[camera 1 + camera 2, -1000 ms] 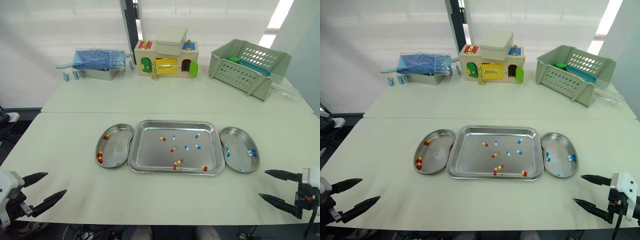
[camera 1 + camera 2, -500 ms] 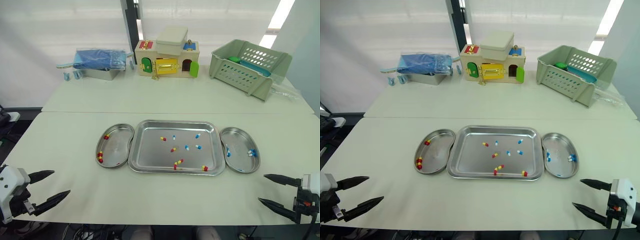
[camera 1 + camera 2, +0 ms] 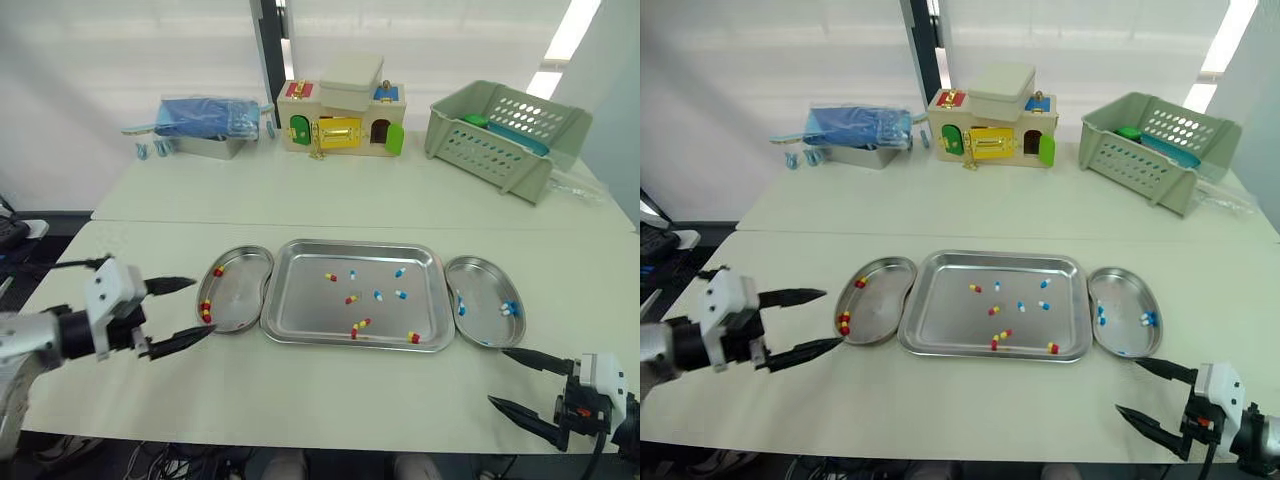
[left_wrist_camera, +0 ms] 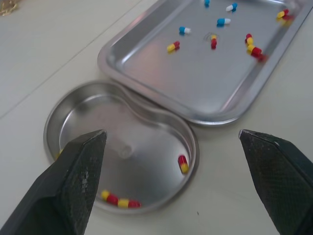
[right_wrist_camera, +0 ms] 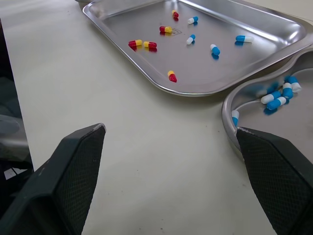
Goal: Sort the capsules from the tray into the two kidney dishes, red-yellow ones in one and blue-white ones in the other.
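We see a matte cream tabletop (image 3: 300, 390), a polished rectangular steel tray (image 3: 300, 300), two kidney dishes (image 3: 238, 295); left gripper (image 3: 204, 305) and right gripper (image 3: 497, 376) gape wide.

Tray (image 3: 300, 310) between left dish (image 3: 240, 295) and right dish (image 3: 485, 295), capsules (image 3: 358, 325) in each.

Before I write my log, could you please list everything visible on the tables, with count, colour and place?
tray: one, steel, middle of near table.
left dish: one, steel, at tray's left.
right dish: one, steel, at tray's right.
red-yellow capsules: five in tray, at least three in left dish.
blue-white capsules: four in tray, several in right dish.
toy house: one, beige, coloured doors, far middle.
basket: one, green, far right.
metal box: one, blue bundle on top, far left.
left gripper: black, open, at left dish.
right gripper: black, open, nearer than right dish.
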Controlling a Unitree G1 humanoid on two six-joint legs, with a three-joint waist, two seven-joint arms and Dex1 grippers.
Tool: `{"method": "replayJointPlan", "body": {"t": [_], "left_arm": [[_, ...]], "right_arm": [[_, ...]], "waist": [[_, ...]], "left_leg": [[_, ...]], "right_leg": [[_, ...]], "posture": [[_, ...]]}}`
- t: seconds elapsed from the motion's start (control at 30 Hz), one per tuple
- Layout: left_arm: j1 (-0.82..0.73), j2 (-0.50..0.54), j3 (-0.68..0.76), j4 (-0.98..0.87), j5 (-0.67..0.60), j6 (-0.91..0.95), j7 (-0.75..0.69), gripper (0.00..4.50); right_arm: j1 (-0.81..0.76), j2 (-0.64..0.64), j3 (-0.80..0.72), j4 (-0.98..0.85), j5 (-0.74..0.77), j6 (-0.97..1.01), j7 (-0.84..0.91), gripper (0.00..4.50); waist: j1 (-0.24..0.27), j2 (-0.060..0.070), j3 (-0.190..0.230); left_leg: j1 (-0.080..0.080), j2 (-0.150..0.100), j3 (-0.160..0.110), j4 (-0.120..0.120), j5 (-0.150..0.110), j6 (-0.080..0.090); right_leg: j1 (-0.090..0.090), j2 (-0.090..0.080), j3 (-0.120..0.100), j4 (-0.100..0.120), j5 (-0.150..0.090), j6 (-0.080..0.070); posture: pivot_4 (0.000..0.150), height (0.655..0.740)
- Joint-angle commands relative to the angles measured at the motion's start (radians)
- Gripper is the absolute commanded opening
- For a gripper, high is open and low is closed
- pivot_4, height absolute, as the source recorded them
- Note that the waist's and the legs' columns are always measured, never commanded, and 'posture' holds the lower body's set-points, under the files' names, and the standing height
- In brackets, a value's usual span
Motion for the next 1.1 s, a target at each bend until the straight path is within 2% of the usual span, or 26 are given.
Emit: {"method": "replayJointPlan", "body": {"t": [0.03,0.23,0.4,0.83,1.1], "left_arm": [[-0.143,-0.028,-0.135,0.051,0.044,-0.009,-0.019,4.50],[-0.350,-0.119,-0.338,0.167,0.134,-0.066,-0.082,4.50],[-0.500,-0.234,-0.465,0.356,0.237,-0.199,-0.125,4.50],[-0.838,-0.466,-0.567,1.009,0.427,-0.528,-0.173,4.50],[-0.933,-0.533,-0.571,1.204,0.509,-0.556,-0.154,4.50]], "right_arm": [[0.023,0.035,0.029,-0.048,-0.005,-0.017,-0.046,4.48],[0.075,0.090,0.055,-0.086,-0.027,-0.047,-0.119,4.48],[0.112,0.119,0.077,-0.086,-0.047,-0.070,-0.156,4.48],[0.119,0.093,0.112,-0.199,-0.024,0.002,-0.232,4.48],[0.098,0.085,0.136,-0.282,-0.019,0.082,-0.298,4.48]], "waist": [[-0.002,0.000,0.000],[-0.016,0.001,0.000],[-0.015,0.000,0.000],[-0.022,0.000,0.000],[-0.024,0.000,0.000]], "left_leg": [[0.000,0.000,0.000,0.000,0.000,0.000],[0.000,0.000,0.000,0.001,0.000,0.000],[0.000,0.000,0.000,0.001,0.000,0.000],[-0.002,-0.001,-0.001,0.005,0.000,0.000],[-0.003,-0.001,-0.002,0.006,0.000,0.000]], "right_leg": [[0.000,0.000,0.000,0.000,0.000,0.000],[-0.001,0.001,0.000,0.001,0.000,0.000],[0.000,0.001,0.000,0.001,0.000,0.000],[0.000,0.001,-0.001,0.002,0.000,0.000],[-0.001,0.001,-0.002,0.002,0.000,0.000]], "posture": [[0.150,0.7400],[0.150,0.7400],[0.150,0.7400],[0.150,0.7400],[0.150,0.7400]]}}
